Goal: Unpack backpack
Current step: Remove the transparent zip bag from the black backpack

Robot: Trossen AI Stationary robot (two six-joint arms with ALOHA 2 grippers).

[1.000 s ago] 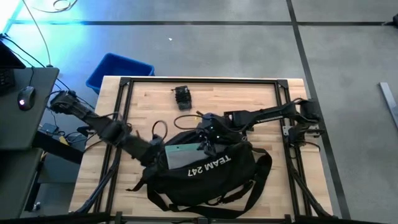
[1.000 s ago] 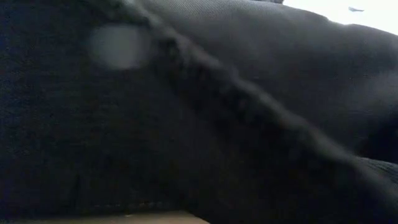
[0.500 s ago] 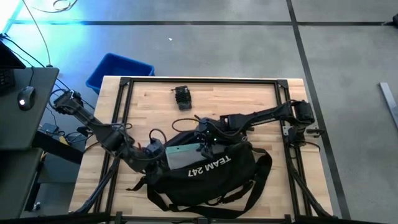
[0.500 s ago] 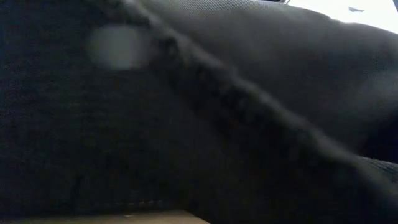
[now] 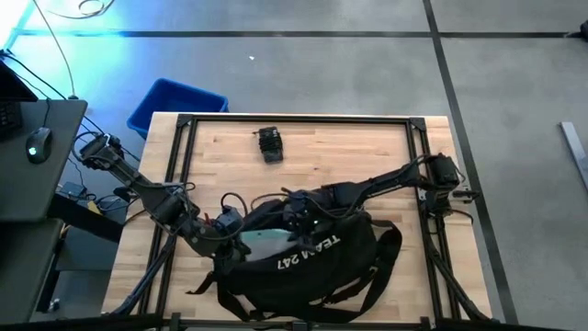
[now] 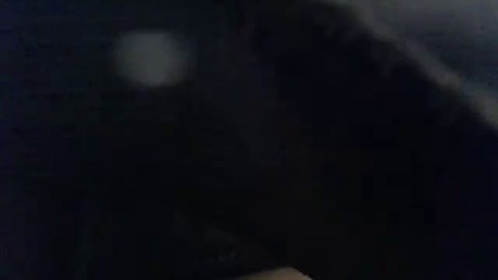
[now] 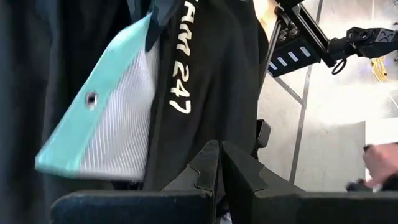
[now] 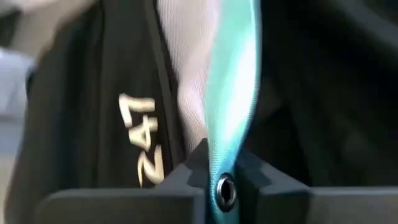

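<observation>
Black fabric fills the near half of the wooden table (image 5: 367, 147): the backpack (image 5: 312, 262) lies there on its side, straps spread toward the table's front edge, with the white "TEAM 247" lettering (image 5: 308, 251) facing upward. Its opening faces the far side of the table, toward both arms. From this opening protrudes a flat teal-edged pouch (image 5: 262, 239) with a white ribbed face; in the left wrist view the pouch (image 7: 106, 118) shows a small eyelet near its teal border and lies just beside the lettering.

The right gripper (image 5: 296, 213) reaches in from the right side of the table to the backpack's opening. In the right wrist view its fingers (image 8: 249, 177) are clamped on the teal edge of the pouch (image 8: 230, 93), the edge running straight between them.

The left gripper (image 5: 228, 223) sits at the left end of the backpack's opening, just beside the pouch. Its fingers (image 7: 205, 171) are pressed together with nothing between them.

A small black object (image 5: 269, 143) rests apart on the far part of the table. A blue bin (image 5: 175, 103) stands on the floor beyond the table's far left corner. The low view is blocked by dark fabric.
</observation>
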